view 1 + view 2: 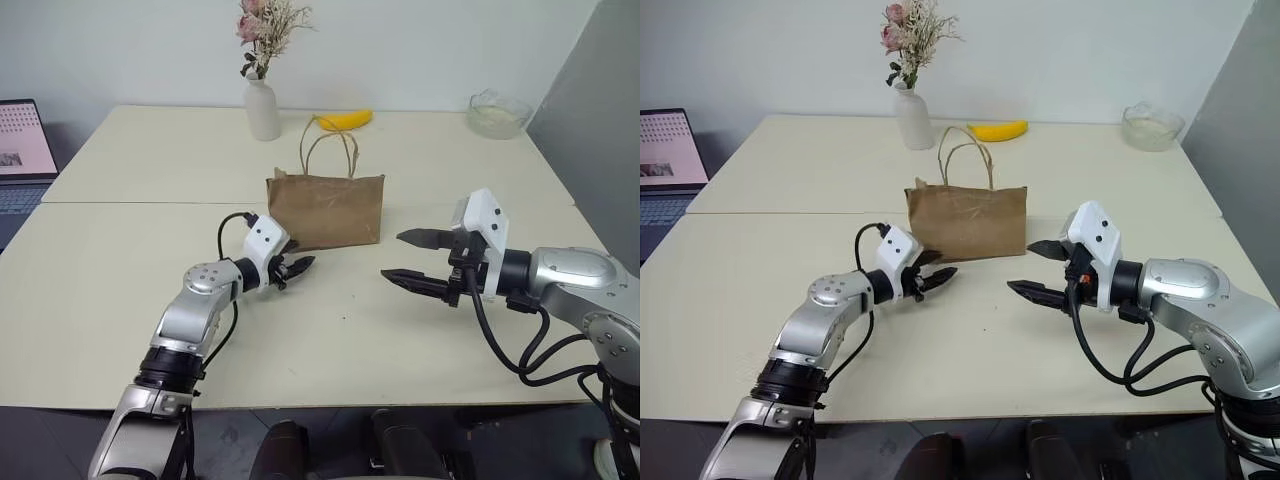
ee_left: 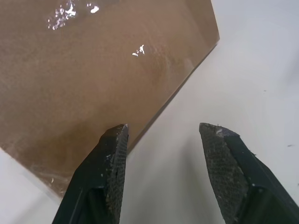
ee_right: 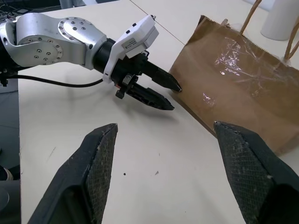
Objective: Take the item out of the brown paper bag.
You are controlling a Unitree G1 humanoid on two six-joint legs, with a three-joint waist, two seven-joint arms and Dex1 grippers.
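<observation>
The brown paper bag (image 1: 326, 208) stands upright in the middle of the table, its two cord handles (image 1: 330, 148) looping up. The item is hidden, as the bag's inside cannot be seen. My left gripper (image 1: 303, 267) is open and empty, low over the table. Its tips are just short of the bag's lower left front corner, and the bag (image 2: 93, 70) looms close in the left wrist view. My right gripper (image 1: 391, 255) hangs open above the table, right of the bag and pointing toward it. From the right wrist I see the left gripper (image 3: 163, 93) beside the bag (image 3: 233, 93).
Behind the bag lie a yellow banana (image 1: 345, 120) and a white vase (image 1: 262, 108) with dried flowers. A glass bowl (image 1: 498, 113) sits at the far right corner. A laptop (image 1: 20, 150) stands off the table's left edge. The cream table (image 1: 120, 280) is bare in front.
</observation>
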